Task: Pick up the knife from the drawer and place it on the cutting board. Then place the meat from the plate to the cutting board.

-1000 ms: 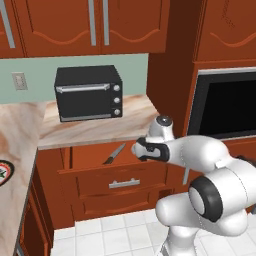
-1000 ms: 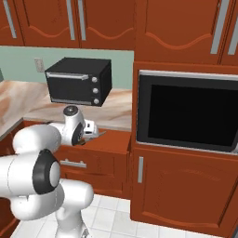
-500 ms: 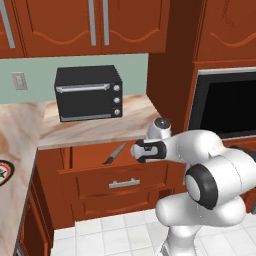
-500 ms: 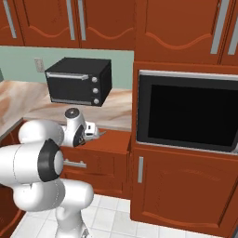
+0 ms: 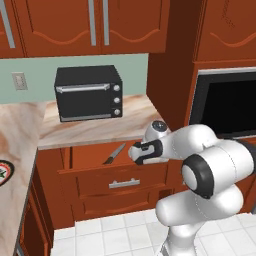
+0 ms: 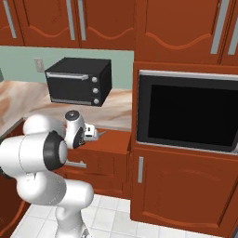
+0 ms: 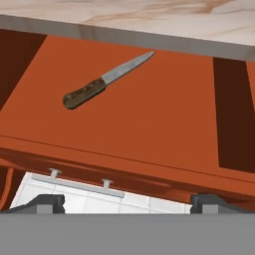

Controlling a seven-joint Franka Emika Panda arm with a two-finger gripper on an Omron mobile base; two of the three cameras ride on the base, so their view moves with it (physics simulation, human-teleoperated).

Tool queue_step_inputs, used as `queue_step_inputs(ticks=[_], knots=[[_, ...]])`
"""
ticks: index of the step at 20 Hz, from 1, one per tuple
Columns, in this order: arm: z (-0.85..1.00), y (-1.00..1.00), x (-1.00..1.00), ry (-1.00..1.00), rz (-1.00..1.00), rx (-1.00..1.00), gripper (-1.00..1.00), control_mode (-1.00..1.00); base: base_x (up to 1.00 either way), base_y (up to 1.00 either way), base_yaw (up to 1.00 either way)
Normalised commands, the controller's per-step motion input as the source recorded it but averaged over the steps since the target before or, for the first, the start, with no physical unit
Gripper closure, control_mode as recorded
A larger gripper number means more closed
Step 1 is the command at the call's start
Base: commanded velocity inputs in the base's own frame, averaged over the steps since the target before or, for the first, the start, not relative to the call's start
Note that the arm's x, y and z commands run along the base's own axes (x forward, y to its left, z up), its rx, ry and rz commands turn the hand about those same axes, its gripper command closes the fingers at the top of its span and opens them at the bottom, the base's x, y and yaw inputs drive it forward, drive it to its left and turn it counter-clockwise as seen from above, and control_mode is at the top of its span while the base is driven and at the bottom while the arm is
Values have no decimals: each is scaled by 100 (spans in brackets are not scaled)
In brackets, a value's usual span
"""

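The knife [image 7: 102,81], dark brown handle and silver blade, lies slanted on the floor of the open reddish-brown drawer [image 7: 149,119], blade toward the counter. In the left base view the knife [image 5: 114,153] rests in the drawer [image 5: 120,172], just left of my gripper [image 5: 136,153]. My gripper [image 7: 127,204] hovers above the drawer's front edge, open and empty, to the right of the knife. From the right, the gripper [image 6: 95,134] hangs over the drawer [image 6: 111,145]. The red-rimmed plate [image 5: 3,172] peeks in at the left edge; I cannot make out the meat. The cutting board is out of view.
A black toaster oven [image 5: 89,93] stands on the marble counter [image 5: 100,127] behind the drawer. The drawer's silver bar handle [image 7: 77,183] juts out in front. A built-in oven [image 6: 188,111] fills the tall cabinet to the right. Upper cabinets hang overhead.
The arm's elbow has swung and the hand has edged slightly left over the drawer. The knife has not moved and the jaws stay open.
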Motion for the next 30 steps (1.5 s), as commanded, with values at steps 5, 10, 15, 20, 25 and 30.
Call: queue_step_inputs(ticks=[5, 10, 15, 20, 25, 30], knots=[[-4, 1, 4, 0, 0, 0, -100, -100, 0, 0, 0], [-14, 0, 6, 0, 0, 0, -100, -100, 0, 0, 0], [-14, 0, 9, 0, 0, 0, -100, -100, 0, 0, 0], [-13, 0, 7, 0, 0, 0, -100, -100, 0, 0, 0], [-8, 0, 1, 0, 0, 0, -100, -100, 0, 0, 0], [-1, 0, 0, 0, -1, 0, -100, -100, 0, 0, 0]])
